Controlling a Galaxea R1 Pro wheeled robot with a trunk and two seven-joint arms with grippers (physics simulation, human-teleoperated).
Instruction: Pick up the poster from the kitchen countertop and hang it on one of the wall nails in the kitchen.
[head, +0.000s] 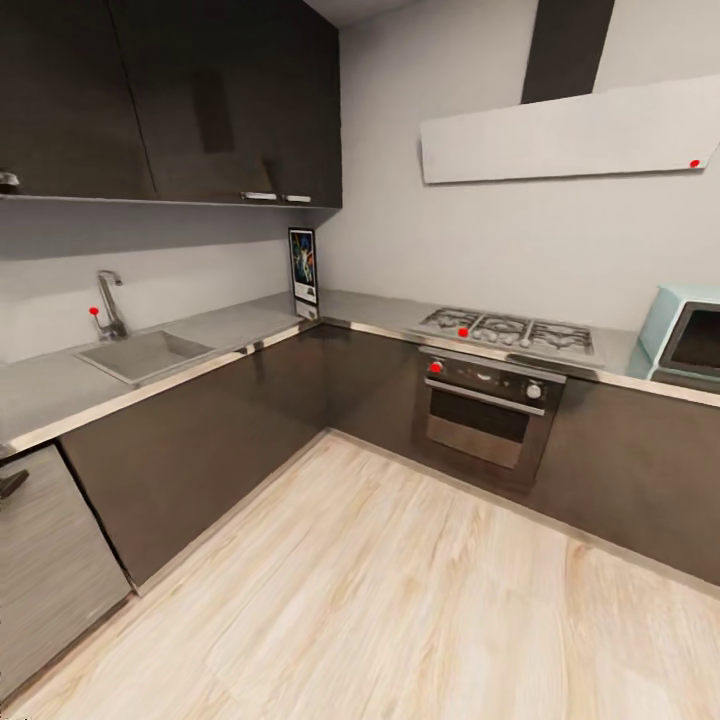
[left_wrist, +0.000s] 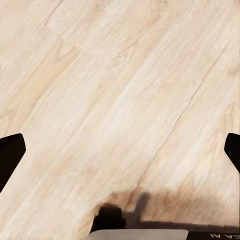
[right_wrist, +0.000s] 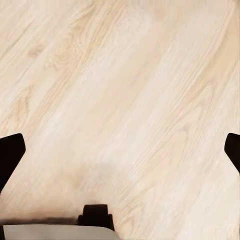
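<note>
Floorboards (head: 400, 590) lie bare and wide between the two runs of cabinets, up to the metal front edge of the countertop (head: 250, 325). Standing in the counter's inner corner, the poster (head: 304, 272) leans against the wall. Both the left gripper (left_wrist: 120, 150) and the right gripper (right_wrist: 120, 150) hang over wood floor, jaws spread wide, holding nothing.

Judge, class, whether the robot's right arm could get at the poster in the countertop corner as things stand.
Probably not. The poster stands in the far corner of the countertop, across open floor, while the right gripper points down at bare floorboards, open and empty.
</note>
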